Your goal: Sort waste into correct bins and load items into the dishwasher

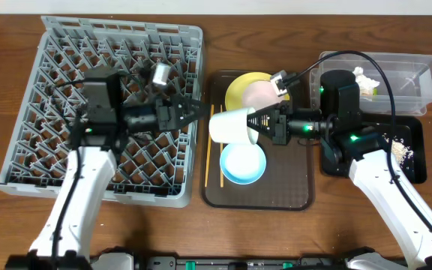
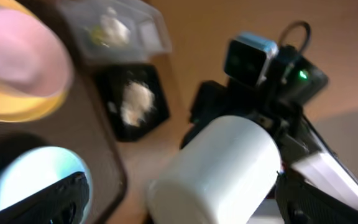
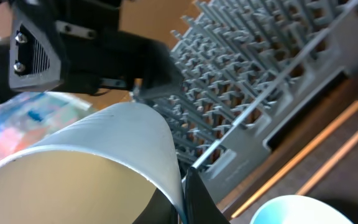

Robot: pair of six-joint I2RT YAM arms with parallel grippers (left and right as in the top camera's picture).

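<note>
While right claw [image 1: 256, 125] clamps one cup [image 1: 227, 125] — left claw [image 1: 199, 111] apart; one blue bowl [image 1: 243, 164].

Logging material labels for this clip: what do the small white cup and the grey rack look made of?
Small white cup: probably plastic or paper, matte; thin rim, smooth dull wall, no glazed shine. Grey rack: moulded plastic, matte, judging by its uniform grey lattice of pegs and walls.

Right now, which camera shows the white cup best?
Overhead: the whole white cup is held sideways over the brown tray, right gripper clamped on its rim, left gripper open at its base end. Left wrist shows its blurred outer wall; right wrist only the rim and inside, very close.
</note>
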